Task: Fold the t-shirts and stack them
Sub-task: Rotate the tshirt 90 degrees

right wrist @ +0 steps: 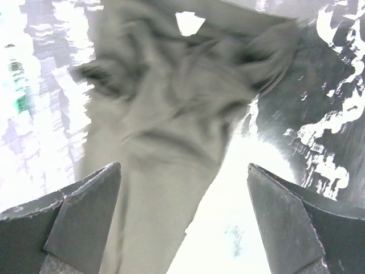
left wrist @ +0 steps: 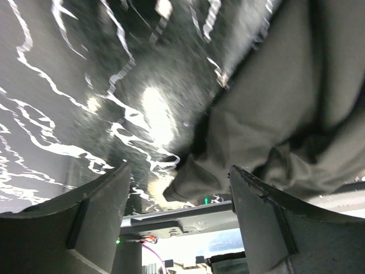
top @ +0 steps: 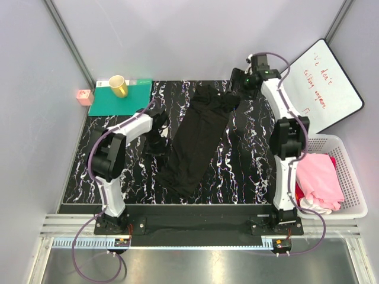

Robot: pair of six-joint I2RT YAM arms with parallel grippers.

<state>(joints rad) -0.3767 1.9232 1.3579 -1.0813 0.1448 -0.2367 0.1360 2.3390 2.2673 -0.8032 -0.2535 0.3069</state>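
- The black t-shirt [top: 198,139] lies on the marbled desk [top: 249,165] as a long narrow strip. It slants from far right to near left, and the far end is bunched.
- Your right fingers [top: 234,92] sit over that bunched far end. They are spread wide and hold nothing.
- In the right wrist view both fingers [right wrist: 74,222] stand far apart. The wrinkled black t-shirt [right wrist: 165,114] lies below and between them, closer to the view-left finger. Bare desk [right wrist: 319,114] shows by the other finger, and no cloth is pinched.
- Your left fingers [top: 157,141] are just beside the strip's left edge, close to its near end. From the top view you cannot tell cloth from fingers there, since it is all dark.
- In the left wrist view the fingers [left wrist: 97,217] are apart, not clamped. A folded corner of the black t-shirt [left wrist: 274,103] reaches into the gap, close to the view-right finger. The view-left finger is over bare desk [left wrist: 68,103].
- The view is too blurred to show whether the cloth touches a finger.
- The pink t-shirt [top: 320,174] and the white t-shirt [top: 314,204] are piled in the white basket [top: 352,177]. It sits off the desk's right side next to the right arm's base, well apart from both sets of fingers.
- The teal mat [top: 106,103] lies at the far left corner with a yellow cup [top: 118,87] standing on it.
- A small pink box [top: 84,96] sits just left of the mat.
- A whiteboard [top: 328,89] with red writing leans at the far right.
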